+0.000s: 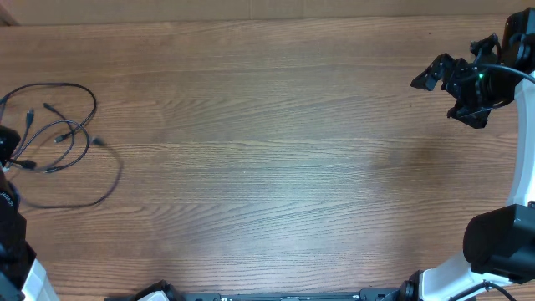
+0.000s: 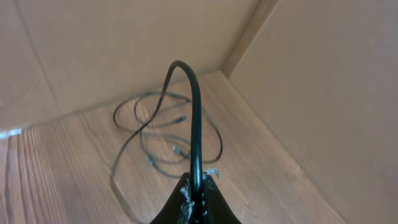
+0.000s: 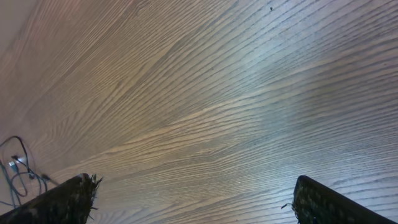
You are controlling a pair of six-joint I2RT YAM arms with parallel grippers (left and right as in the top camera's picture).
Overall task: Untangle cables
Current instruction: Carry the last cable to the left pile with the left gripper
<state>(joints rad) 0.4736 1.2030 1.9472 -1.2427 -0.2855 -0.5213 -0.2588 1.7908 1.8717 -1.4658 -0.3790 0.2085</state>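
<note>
Thin black cables lie in loose loops at the table's far left, with small plugs showing among them. In the left wrist view the loops lie on the wood near the cardboard corner. My left gripper is shut on one cable strand that arches up from the jaws and down toward the pile. In the overhead view it sits at the left edge. My right gripper is open and empty, raised at the far right. Its fingers frame bare wood, with the cables far off.
A wooden table spans the view. Cardboard walls stand behind and beside the cable pile. The right arm's base stands at the bottom right.
</note>
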